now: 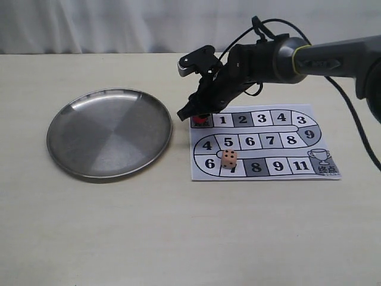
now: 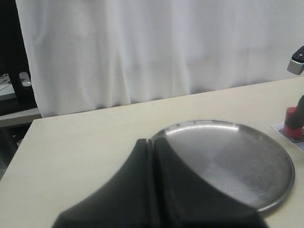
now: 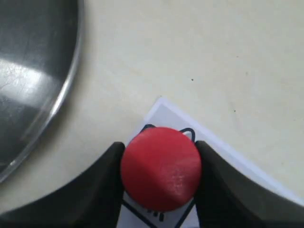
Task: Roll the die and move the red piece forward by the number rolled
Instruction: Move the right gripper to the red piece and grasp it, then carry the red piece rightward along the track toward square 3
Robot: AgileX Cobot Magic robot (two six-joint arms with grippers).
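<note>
The red piece (image 1: 200,120) stands on the start square at the top left corner of the paper game board (image 1: 286,171). My right gripper (image 1: 197,114) is shut on the red piece (image 3: 161,167), one black finger (image 3: 107,183) pressed to each side of it. The tan die (image 1: 229,159) rests on the board's lower row, over square 7, dark pips showing. My left gripper (image 2: 153,145) is shut with nothing in it, near the round steel plate (image 2: 266,190); the red piece (image 2: 291,123) shows beyond that plate's rim.
The steel plate (image 1: 77,158) lies left of the board, its rim (image 3: 57,102) close to the red piece. The board's numbered track runs right, then curls back to a trophy square (image 1: 321,158). White curtain behind the table.
</note>
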